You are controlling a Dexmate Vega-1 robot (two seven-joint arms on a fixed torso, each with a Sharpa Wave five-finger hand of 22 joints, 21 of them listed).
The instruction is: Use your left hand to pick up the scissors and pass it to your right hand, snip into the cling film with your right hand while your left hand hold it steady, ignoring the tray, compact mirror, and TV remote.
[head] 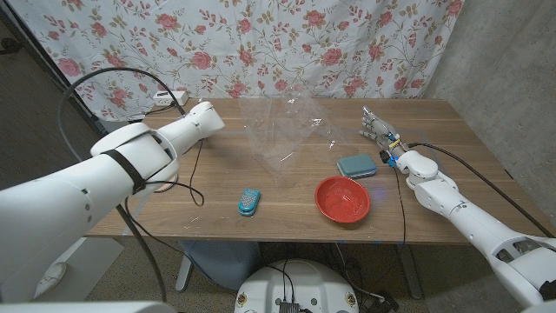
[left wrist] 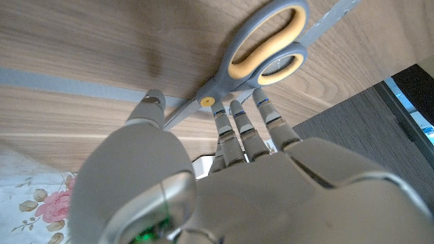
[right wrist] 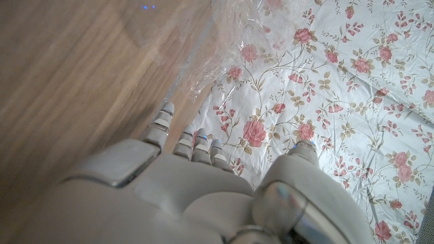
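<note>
Scissors (left wrist: 261, 57): grey handles with yellow inner lining, yellow pivot rivet, lying on desk (head: 217, 217) just ahead of left hand (left wrist: 230, 169), fingertips (left wrist: 218, 112) at pivot, nothing gripped, fingers apart. Cling film (head: 282, 130): clear crumpled sheet, upper centre of frame. Right hand (head: 379, 130) at right, empty, fingers loosely spread. Red tray (head: 342, 199) lower centre-right, empty. Teal compact mirror (head: 356, 166) just above it. TV remote (head: 249, 202) lower centre.

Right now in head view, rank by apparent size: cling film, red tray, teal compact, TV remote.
1. cling film, by far the widest, though its clear edges are hard to trace
2. red tray
3. teal compact mirror
4. TV remote, smallest, though not much smaller than the compact
</note>
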